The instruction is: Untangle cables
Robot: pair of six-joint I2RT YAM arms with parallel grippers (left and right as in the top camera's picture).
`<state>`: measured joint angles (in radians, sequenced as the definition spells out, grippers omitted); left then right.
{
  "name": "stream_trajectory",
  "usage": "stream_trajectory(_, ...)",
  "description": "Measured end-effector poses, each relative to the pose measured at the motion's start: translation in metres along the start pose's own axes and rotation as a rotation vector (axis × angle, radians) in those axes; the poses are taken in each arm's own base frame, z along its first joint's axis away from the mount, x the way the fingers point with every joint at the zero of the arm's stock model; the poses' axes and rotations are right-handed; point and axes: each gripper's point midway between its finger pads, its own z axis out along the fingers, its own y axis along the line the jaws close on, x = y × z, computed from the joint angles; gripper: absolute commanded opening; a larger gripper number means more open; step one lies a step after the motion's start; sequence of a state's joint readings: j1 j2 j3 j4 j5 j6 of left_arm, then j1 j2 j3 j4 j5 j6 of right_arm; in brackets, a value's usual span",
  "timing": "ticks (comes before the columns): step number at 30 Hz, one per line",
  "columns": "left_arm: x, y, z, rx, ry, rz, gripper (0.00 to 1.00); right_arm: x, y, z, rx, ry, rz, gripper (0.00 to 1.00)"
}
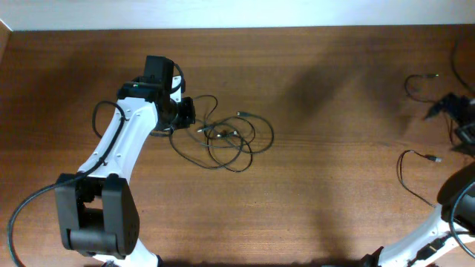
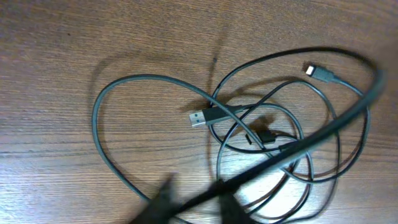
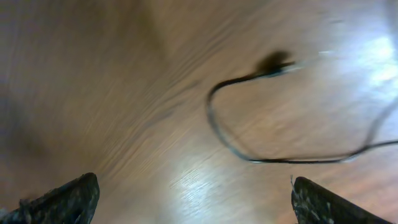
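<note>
Cables (image 1: 223, 137): thin, black, loosely tangled loops

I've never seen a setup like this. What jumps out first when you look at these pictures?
A knotted bundle of thin black cables lies left of the wooden table's middle, silvery plugs poking out, with the left hand right at its edge. Far right, an upper loose cord and a lower loose cord lie apart, by the right hand, whose fingers stand wide open.
</note>
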<state>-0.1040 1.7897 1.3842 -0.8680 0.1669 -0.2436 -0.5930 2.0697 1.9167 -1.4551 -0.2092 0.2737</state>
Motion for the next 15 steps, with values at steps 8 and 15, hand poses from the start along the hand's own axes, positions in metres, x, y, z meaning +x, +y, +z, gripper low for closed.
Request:
stream_trajectory(8, -0.003, 0.0, 0.0, -0.001, -0.012, 0.007, 0.99, 0.049, 0.089, 0.021, -0.007, 0.062, -0.353, 0.99)
stream_trajectory(15, -0.014, 0.008, -0.001, -0.015, -0.052, -0.016, 0.3, 0.112, 0.172, 0.043, -0.02, 0.073, -0.652, 0.99)
